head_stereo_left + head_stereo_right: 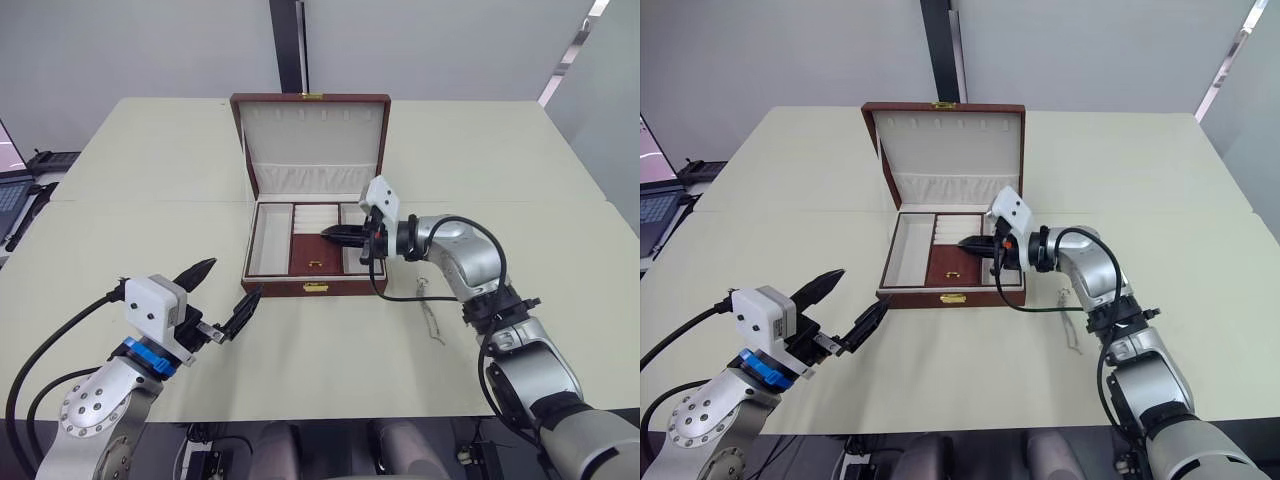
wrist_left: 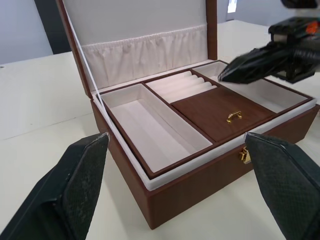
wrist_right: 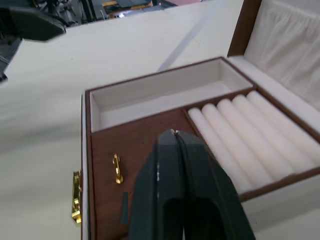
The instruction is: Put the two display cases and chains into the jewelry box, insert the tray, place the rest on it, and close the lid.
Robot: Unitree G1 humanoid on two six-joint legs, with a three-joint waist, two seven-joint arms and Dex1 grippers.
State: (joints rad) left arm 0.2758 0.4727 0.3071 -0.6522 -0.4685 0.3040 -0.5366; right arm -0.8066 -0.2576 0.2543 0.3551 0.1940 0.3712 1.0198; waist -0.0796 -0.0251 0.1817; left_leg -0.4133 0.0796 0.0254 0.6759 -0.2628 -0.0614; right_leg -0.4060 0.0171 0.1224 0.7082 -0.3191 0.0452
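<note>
The right arm reaches in over the open box [image 1: 315, 288], its gripper [image 1: 332, 235] pinched shut on nothing, tips hovering above the tray [image 2: 165, 131] seated inside. The left gripper [image 1: 222, 292] hangs in front of the box, fingers spread wide and empty. One lid [image 1: 312, 140] stands upright — one chain [image 1: 428, 310] lies on the table [image 1: 150, 180] right of the box.

- An office or lab room: wide pale tables [image 1: 150, 160] pushed together, plain grey walls [image 1: 130, 50].
- At nine o'clock, a laptop [image 1: 655, 195] and cables.
</note>
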